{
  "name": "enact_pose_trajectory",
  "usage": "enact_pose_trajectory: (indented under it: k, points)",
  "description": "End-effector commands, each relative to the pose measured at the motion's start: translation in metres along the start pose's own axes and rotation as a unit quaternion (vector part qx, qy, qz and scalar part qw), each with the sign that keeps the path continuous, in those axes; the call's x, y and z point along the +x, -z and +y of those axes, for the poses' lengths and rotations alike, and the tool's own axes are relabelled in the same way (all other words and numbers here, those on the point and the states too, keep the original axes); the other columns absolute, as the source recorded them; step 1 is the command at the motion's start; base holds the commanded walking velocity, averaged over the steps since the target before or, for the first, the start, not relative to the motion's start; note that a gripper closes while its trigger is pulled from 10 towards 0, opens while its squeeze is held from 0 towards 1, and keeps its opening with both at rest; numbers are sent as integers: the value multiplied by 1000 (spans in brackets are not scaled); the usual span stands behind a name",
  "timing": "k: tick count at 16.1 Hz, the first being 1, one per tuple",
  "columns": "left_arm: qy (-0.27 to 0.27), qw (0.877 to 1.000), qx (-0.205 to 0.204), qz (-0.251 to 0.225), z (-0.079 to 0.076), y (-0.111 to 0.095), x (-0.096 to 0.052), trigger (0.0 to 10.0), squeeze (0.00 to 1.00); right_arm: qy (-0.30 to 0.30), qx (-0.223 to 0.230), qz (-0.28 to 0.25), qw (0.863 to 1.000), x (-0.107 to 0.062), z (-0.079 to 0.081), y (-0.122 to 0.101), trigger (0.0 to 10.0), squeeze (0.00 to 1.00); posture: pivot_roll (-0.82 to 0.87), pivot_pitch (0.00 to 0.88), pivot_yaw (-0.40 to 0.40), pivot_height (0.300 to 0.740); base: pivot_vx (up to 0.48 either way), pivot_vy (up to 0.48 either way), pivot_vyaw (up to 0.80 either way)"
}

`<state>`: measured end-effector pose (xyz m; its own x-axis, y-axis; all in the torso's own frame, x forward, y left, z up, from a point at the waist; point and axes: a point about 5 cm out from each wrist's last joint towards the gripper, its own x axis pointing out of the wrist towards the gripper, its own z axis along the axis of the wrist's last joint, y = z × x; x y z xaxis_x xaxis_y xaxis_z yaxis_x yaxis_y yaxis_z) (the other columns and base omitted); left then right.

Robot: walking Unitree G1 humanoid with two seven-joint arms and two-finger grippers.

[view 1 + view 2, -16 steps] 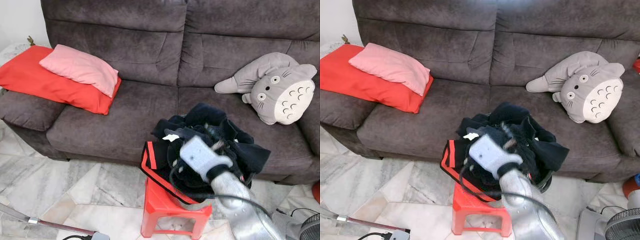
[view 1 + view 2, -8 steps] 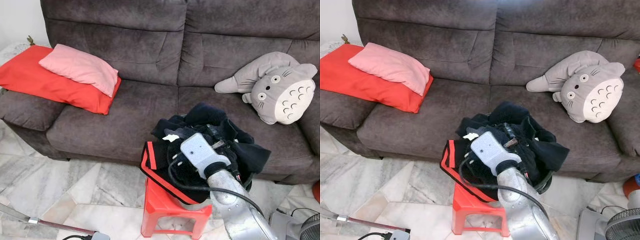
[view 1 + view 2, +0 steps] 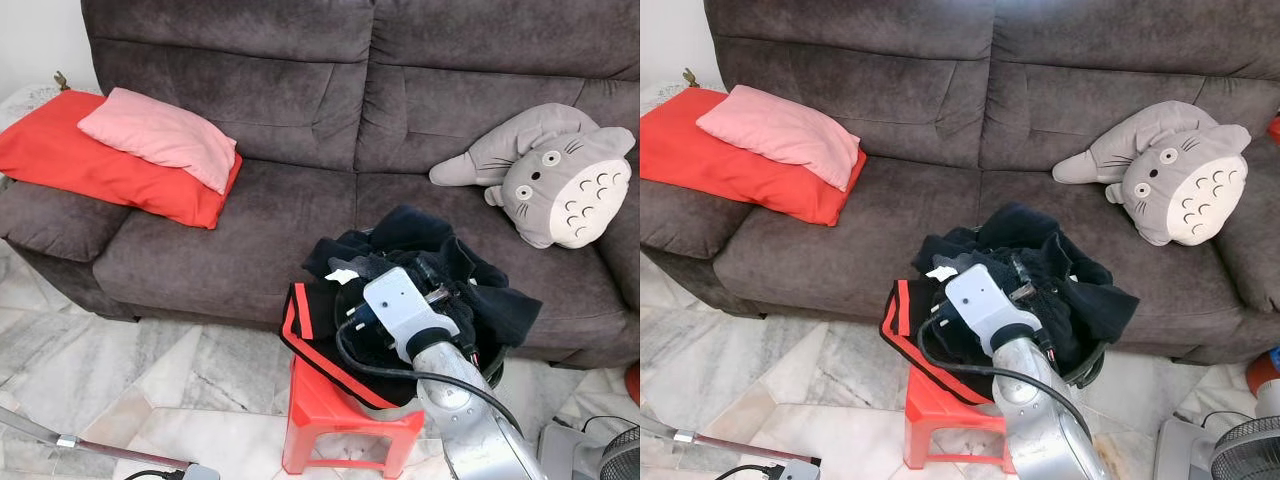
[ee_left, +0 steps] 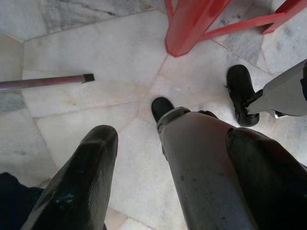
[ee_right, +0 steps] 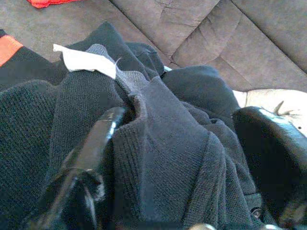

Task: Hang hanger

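Black clothes (image 3: 420,270) w/ red trim, red stool (image 3: 345,415), dk-grey sofa (image 3: 270,110).

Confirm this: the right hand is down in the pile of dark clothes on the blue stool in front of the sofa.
Wrong on one point: the stool is red, not blue, as the left eye view shows. The rest stands: the right hand is down in the pile of dark clothes on it, in front of the sofa.

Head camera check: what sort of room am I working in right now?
Most likely a home living room. A dark grey sofa holds red and pink pillows and a grey plush toy, with marble floor tiles below. The right gripper is in a heap of black clothes on a red stool.
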<state>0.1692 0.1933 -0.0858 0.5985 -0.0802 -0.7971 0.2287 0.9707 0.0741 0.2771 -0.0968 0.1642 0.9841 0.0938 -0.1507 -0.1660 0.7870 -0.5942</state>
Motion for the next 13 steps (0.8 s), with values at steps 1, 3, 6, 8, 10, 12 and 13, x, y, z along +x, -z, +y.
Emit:
enact_pose_trajectory:
  k: [1, 3, 6, 8, 10, 12, 13]
  points:
    - [13, 999, -3, 32, -6, 17, -4, 10000, 0, -4, 3, 0, 1000, -3, 0, -2, 0, 0, -161, 180, -5, 740, 0, 0, 0]
    - [13, 999, -3, 32, -6, 17, -4, 10000, 0, -8, 3, 13, 1000, -4, 1, -1, 0, 0, -161, 180, -5, 740, 0, 0, 0]
    - [13, 999, -4, 31, -6, 17, -4, 10000, 0, -28, 17, 7, 999, -4, 5, -2, 0, 0, -158, 178, -5, 740, 0, 0, 0]
    - [12, 999, -5, 31, -6, 18, -4, 10000, 0, -32, 12, 0, 999, -4, 6, -4, 0, 0, -152, 170, -8, 740, 0, 0, 0]
    - [11, 999, -5, 31, -6, 18, -4, 10000, 0, -45, 14, -6, 999, -3, 8, -5, 0, 0, -150, 167, -9, 740, 0, 0, 0]
    - [12, 999, -5, 32, -7, 18, -4, 10000, 0, -46, 11, -3, 999, -3, 8, -3, 0, 0, -148, 164, -9, 740, 0, 0, 0]
    - [12, 999, -6, 32, -7, 19, -4, 10000, 0, -48, 11, -3, 999, -3, 8, -3, 0, 0, -147, 163, -9, 740, 0, 0, 0]
